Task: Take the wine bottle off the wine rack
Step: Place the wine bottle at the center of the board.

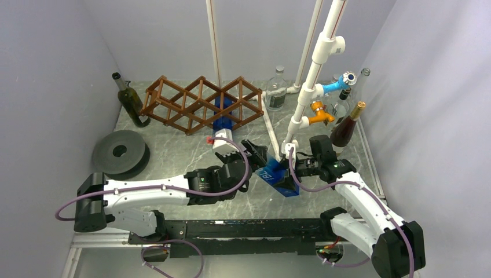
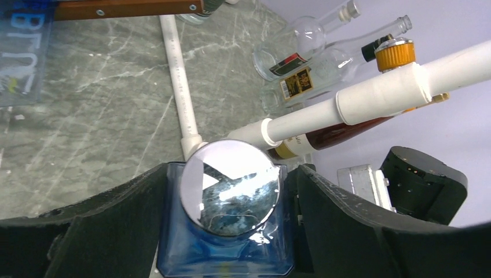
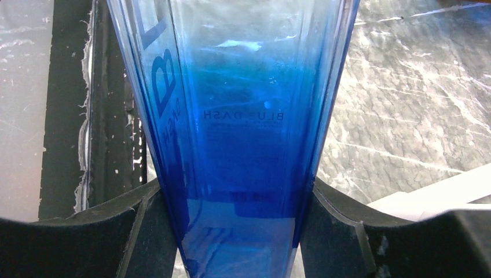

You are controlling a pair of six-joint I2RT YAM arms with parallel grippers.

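Note:
The wine bottle, square blue glass with a mirror-like round cap, hangs tilted above the table in front of the wine rack, free of it. My left gripper is closing on its shoulder just under the cap, a finger at each side. The right gripper is shut on the narrower deep-blue lower body. The brown lattice rack stands at the back. A second blue bottle lies in one of its cells, neck pointing toward me.
A green bottle leans at the rack's left end, and a black disc lies in front of it. A white pipe frame with blue and orange valves rises right of centre. Clear bottles and a brown one crowd the back right.

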